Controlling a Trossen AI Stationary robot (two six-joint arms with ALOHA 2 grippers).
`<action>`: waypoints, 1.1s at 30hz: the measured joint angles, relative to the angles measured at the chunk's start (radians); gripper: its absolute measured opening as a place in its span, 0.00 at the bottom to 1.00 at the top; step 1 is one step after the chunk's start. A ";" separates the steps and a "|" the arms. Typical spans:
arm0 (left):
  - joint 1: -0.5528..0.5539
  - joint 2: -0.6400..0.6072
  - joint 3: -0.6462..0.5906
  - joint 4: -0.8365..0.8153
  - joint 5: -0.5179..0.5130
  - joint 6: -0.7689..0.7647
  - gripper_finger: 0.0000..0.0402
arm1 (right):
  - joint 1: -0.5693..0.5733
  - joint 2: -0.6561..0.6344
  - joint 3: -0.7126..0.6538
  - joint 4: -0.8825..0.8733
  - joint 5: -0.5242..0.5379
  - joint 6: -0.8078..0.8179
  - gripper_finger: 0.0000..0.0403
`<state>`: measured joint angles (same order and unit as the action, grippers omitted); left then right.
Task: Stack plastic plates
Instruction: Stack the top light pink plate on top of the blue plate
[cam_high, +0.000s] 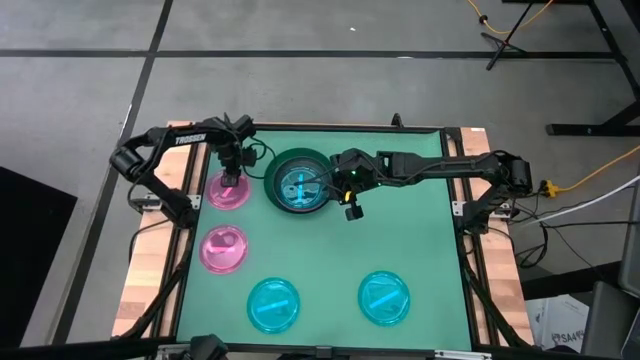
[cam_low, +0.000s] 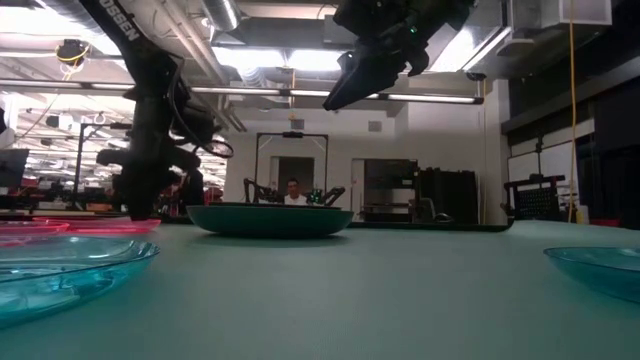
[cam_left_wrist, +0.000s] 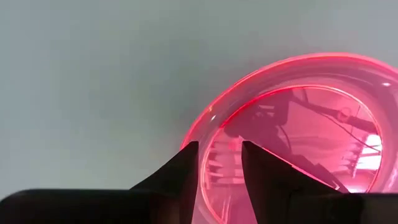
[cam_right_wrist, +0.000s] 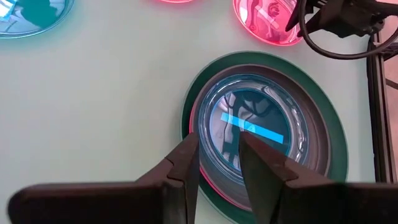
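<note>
Left tool (cam_high: 231, 181) down on far-left pink plate (cam_high: 228, 192), fingers apart astride its rim, right tool (cam_high: 349, 205) parted, empty, above green plate (cam_high: 299, 182) stack.

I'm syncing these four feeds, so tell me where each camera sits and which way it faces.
High view: overhead, straight down; both arms, green stack.
Low view: table height, looking level across; arms drop in, stack centred.
Left wrist view: on the left arm; left gripper open at a pink plate.
Right wrist view: above the stack; right gripper open.
Shared by all but the left wrist view: the stack.
</note>
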<state>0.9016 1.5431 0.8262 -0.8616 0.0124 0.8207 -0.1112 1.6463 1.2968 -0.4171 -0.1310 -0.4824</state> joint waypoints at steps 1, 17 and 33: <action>0.000 -0.008 0.005 0.000 0.000 0.000 0.29 | 0.000 0.000 0.000 0.000 0.000 0.000 0.25; 0.058 -0.024 0.012 0.040 -0.048 0.001 0.29 | 0.000 0.000 0.000 0.000 0.000 0.000 0.25; 0.082 -0.024 0.011 0.044 -0.030 0.002 0.29 | 0.000 0.000 0.000 0.000 0.000 0.000 0.25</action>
<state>0.9836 1.5188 0.8371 -0.8173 -0.0176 0.8227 -0.1112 1.6466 1.2968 -0.4171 -0.1310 -0.4820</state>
